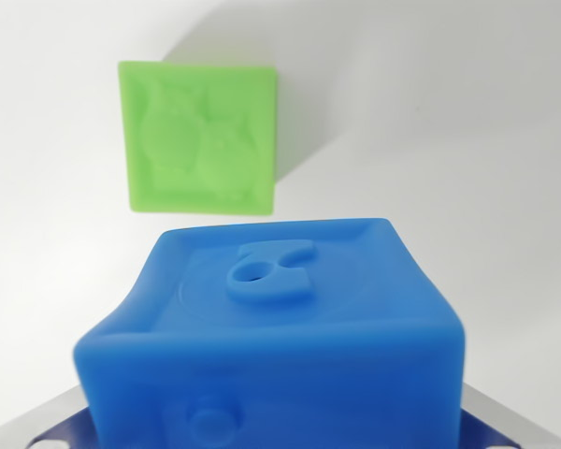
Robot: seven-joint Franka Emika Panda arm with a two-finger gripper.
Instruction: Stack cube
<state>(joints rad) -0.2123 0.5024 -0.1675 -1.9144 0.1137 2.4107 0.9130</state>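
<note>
A soft blue cube (280,318) fills the lower half of the wrist view, very close to the camera, with a raised symbol on its top face. My gripper (276,430) is shut on it: grey metal fingers (510,421) show at both bottom corners, pressed against the cube's sides, and its left wall bulges slightly. A green cube (201,138) with two owls in relief on its top lies on the white surface beyond the blue cube, toward the wrist view's left. The two cubes appear apart, with the blue one held nearer the camera.
A plain white surface (467,122) surrounds the green cube, which casts a shadow up and toward the wrist view's right. No other objects show.
</note>
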